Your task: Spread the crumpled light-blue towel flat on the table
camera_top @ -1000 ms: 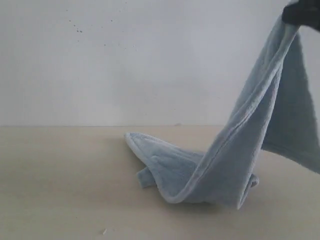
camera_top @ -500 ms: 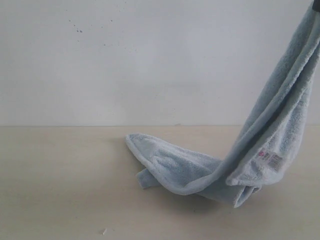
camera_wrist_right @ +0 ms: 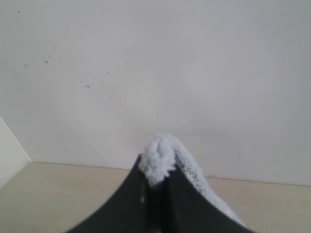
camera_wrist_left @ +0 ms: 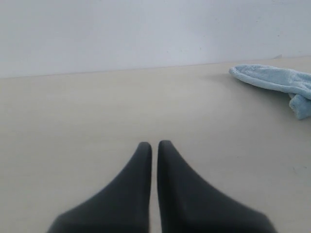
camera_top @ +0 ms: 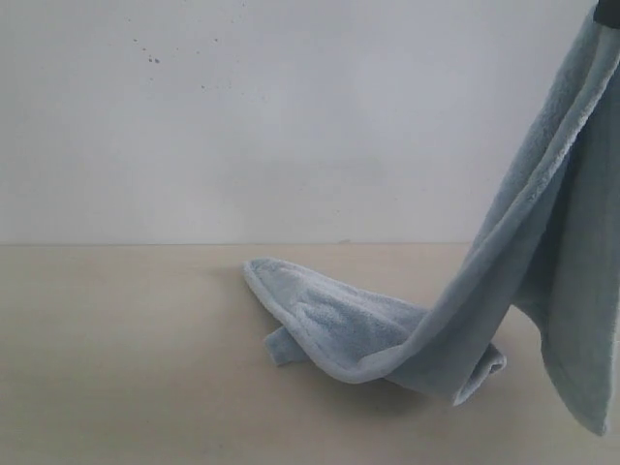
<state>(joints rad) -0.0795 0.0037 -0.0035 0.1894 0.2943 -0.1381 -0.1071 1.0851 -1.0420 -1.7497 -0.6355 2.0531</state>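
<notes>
The light-blue towel (camera_top: 484,310) hangs from the upper right corner of the exterior view, where a dark bit of the right gripper shows at the frame edge. Its lower part still lies folded on the beige table (camera_top: 116,349), with one end pointing left. In the right wrist view my right gripper (camera_wrist_right: 158,167) is shut on a fluffy tuft of the towel (camera_wrist_right: 163,153), which drapes over one finger. My left gripper (camera_wrist_left: 154,143) is shut and holds nothing, low over bare table, with the towel's end (camera_wrist_left: 272,80) far off to one side.
A plain white wall (camera_top: 242,116) runs behind the table. In the right wrist view a corner of the wall (camera_wrist_right: 14,141) shows at the side.
The right gripper has moved only a little, still holding up the towel. The hanging part swung and turned, and the white label that showed half a second ago has gone from sight.
</notes>
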